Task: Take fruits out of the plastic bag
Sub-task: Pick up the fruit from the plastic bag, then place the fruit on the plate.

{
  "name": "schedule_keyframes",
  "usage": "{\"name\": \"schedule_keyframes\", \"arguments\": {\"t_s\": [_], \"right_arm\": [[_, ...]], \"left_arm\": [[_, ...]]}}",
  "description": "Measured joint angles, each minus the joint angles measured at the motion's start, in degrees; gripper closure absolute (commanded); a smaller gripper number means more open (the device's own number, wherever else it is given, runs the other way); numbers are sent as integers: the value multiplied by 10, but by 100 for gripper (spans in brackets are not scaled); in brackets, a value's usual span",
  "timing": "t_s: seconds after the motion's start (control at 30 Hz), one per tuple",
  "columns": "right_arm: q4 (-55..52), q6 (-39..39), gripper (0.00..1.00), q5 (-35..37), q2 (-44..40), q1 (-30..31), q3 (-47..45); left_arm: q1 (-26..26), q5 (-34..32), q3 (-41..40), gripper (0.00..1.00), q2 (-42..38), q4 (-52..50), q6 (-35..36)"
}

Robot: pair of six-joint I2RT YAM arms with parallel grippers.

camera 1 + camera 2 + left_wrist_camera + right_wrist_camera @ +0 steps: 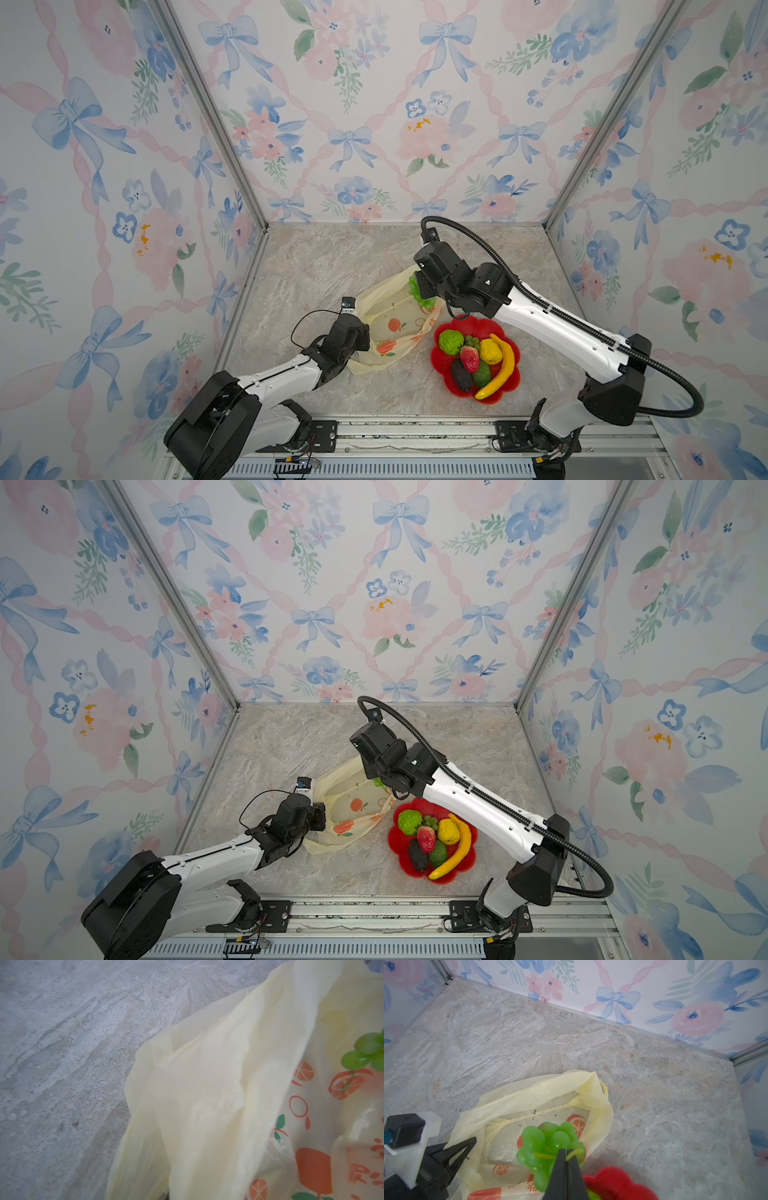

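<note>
Pale yellow crinkly plastic bag [542,1093] with orange prints looks basically emptied, as far as I can see inside. Right gripper [566,1150] is pressed together on the yellowish stem of the green toy grape bunch [546,1142], which hangs over the bag's mouth, near the red flower-shaped plate [437,365]. Left gripper [472,1141] pinches the bag's edge. Other toy fruits [478,357] already sit on the plate, so I reckon only dropping the grapes off is left.
</note>
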Motion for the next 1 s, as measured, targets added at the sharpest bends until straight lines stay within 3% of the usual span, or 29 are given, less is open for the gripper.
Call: {"name": "schedule_keyframes", "arguments": {"t_s": [0.47,1.0], "right_arm": [[-71,47,100,9,-140,11,-74],[-90,99,100,9,-170,-22,-199]], "left_arm": [[0,-5,0,97,-17,-2,0],[0,-5,0,97,-19,-2,0]]}}
